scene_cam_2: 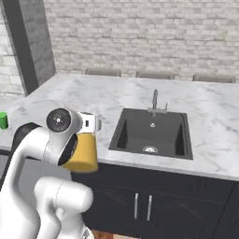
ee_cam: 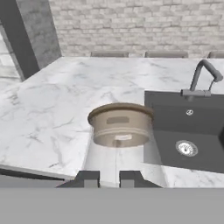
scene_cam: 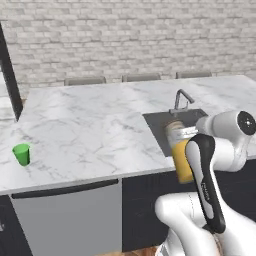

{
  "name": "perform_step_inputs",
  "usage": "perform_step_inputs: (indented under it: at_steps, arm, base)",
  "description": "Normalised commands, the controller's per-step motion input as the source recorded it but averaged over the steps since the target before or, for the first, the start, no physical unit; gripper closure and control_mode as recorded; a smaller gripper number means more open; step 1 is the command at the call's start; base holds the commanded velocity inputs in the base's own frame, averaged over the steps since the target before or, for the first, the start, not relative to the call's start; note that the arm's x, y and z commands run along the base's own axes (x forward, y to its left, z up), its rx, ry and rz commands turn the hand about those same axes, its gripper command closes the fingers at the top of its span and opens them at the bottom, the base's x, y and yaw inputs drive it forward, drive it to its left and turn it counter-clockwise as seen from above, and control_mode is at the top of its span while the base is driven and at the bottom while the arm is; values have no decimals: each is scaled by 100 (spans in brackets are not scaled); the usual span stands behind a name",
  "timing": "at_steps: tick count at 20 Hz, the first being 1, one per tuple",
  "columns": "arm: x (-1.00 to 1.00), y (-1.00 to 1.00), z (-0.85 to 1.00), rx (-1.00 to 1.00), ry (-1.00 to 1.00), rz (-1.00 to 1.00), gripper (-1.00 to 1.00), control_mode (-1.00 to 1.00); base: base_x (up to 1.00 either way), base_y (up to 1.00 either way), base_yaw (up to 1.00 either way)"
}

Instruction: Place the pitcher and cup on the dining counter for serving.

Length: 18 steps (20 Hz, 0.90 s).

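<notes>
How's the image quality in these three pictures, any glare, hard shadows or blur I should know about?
Left base view: flat, even light, no glare on the white grey-veined marble dining counter; the small bright green tapered cup casts barely any shadow. Right base view: the dark sink basin reads clearly, its edges slightly soft. Hand view: the clear glass pitcher's round brown lid looks soft and low-resolution, and its glass wall is washed out.

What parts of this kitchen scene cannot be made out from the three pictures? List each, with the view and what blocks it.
- Pitcher: in the left base view the arm covers its right side.
- Pitcher handle: not visible; the hand view looks at the lid through the glass.
- Gripper: its contact with the pitcher is cut off by the bottom of the hand view.
- Cup: cut by the left edge of the right base view.
</notes>
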Motion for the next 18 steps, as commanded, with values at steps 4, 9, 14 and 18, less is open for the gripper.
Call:
perform_step_inputs:
  at_steps: [4, 9, 14, 18]
  arm:
    - [0, 0, 0, 0, 0, 0, 100, 100]
    - [0, 0, 0, 0, 0, 0, 100, 100]
    - [0, 0, 0, 0, 0, 0, 100, 100]
    - [0, 0, 0, 0, 0, 0, 100, 100]
  base:
    - [0, -100, -7]
    - [0, -100, -2]
    - [0, -100, 0]
    - [0, -100, 0]
